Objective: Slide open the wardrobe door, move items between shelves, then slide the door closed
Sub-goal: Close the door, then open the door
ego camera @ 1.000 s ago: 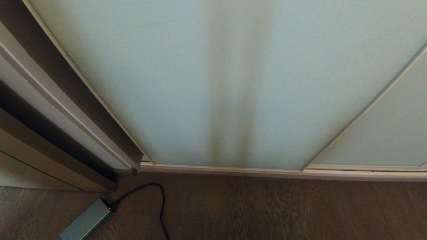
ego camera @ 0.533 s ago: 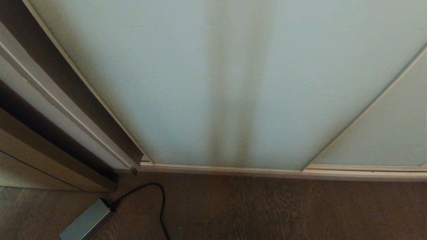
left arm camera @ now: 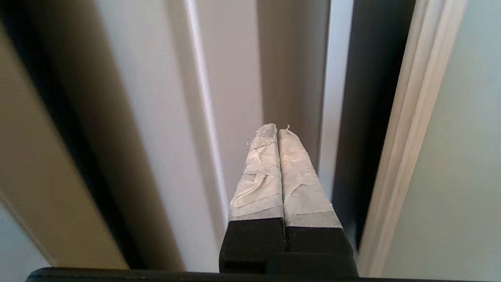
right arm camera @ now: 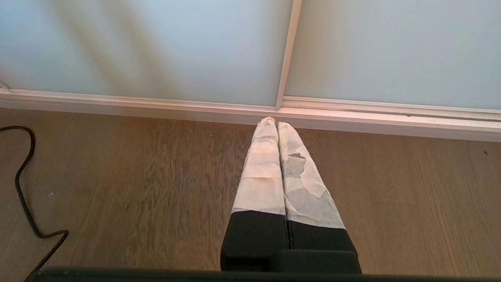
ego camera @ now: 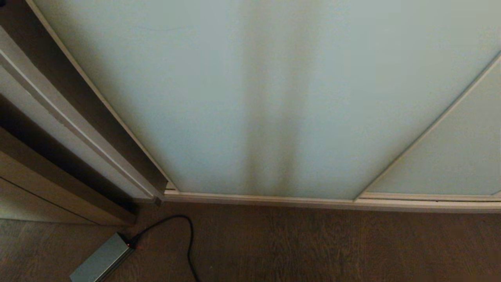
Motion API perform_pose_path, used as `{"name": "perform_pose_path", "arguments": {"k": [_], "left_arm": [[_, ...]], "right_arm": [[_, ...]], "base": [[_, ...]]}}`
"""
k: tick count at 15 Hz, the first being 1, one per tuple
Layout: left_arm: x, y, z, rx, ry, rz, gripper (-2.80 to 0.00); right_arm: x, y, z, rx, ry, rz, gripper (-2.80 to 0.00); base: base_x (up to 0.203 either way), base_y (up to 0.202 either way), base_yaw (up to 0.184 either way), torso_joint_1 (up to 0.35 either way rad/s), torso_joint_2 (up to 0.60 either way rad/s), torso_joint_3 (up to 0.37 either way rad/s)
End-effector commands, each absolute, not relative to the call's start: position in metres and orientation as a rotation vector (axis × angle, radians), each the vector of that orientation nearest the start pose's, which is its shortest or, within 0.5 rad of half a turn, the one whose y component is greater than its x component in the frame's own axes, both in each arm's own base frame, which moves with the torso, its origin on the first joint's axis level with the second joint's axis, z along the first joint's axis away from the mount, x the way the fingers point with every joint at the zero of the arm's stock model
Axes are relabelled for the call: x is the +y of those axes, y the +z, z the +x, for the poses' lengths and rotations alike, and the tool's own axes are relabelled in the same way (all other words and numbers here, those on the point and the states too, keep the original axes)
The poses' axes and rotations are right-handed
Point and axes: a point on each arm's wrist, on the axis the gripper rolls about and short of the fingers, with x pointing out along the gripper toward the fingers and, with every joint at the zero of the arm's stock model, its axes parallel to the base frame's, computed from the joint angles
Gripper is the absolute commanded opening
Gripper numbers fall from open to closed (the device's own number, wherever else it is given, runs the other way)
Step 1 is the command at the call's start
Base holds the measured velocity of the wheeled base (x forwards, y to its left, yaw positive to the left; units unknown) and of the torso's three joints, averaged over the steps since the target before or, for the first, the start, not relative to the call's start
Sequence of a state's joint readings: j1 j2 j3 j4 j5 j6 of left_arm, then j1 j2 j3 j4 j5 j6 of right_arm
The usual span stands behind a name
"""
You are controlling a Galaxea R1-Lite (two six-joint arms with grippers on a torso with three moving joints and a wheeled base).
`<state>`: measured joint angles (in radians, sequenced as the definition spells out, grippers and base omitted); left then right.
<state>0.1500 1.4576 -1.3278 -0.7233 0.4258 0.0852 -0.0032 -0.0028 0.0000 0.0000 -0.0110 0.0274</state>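
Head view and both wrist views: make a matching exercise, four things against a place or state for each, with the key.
Things:
1. sliding wardrobe door
2. black cable
3. left gripper
4. right gripper

Places or states:
A. jaws shut, over the wooden floor
B. slightly ajar, frosted pale blue-green
C. jaws shut, beside the door's off-white frame edge
D. lying curved on the floor, plugged into a grey box

Pairs: 1-B, 2-D, 3-C, 4-A

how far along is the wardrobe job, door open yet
Nothing looks done: the sliding wardrobe door stands slightly ajar, hiding shelves and items. In hand: the left gripper, shut and empty, points at the beige side frame beside the door's edge. The right gripper, shut, hangs over the floor. Left: opening, moving items, closing.
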Motion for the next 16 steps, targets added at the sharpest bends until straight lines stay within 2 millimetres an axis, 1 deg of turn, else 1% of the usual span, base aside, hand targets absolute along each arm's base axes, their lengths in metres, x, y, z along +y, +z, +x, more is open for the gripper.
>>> {"name": "perform_pose_path", "arguments": {"k": [1,4,6,8,9,13,16], "left_arm": [[0.047,0.413,0.245,-0.549,0.561,-0.026,-2.8],[0.05,0.415,0.268,-0.511,0.512,-0.022,-2.8],[0.051,0.415,0.273,-0.497,0.491,-0.016,-2.8],[0.053,0.416,0.291,-0.492,0.468,-0.01,-2.8],[0.053,0.417,0.296,-0.493,0.448,-0.006,-2.8],[0.051,0.422,0.3,-0.457,0.362,0.014,-2.8],[0.05,0.422,0.3,-0.448,0.308,0.013,-2.8]], "right_arm": [[0.0,0.075,-0.023,-0.003,-0.014,0.028,-2.8],[0.0,0.075,-0.023,-0.003,-0.014,0.028,-2.8],[0.0,0.075,-0.023,-0.003,-0.014,0.028,-2.8],[0.0,0.075,-0.023,-0.003,-0.014,0.028,-2.8],[0.0,0.075,-0.023,-0.003,-0.014,0.028,-2.8],[0.0,0.075,-0.023,-0.003,-0.014,0.028,-2.8],[0.0,0.075,-0.023,-0.002,-0.014,0.028,-2.8]], "base": [[0.0,0.0,0.0,0.0,0.0,0.0],[0.0,0.0,0.0,0.0,0.0,0.0],[0.0,0.0,0.0,0.0,0.0,0.0],[0.0,0.0,0.0,0.0,0.0,0.0],[0.0,0.0,0.0,0.0,0.0,0.0],[0.0,0.0,0.0,0.0,0.0,0.0],[0.0,0.0,0.0,0.0,0.0,0.0]]}}
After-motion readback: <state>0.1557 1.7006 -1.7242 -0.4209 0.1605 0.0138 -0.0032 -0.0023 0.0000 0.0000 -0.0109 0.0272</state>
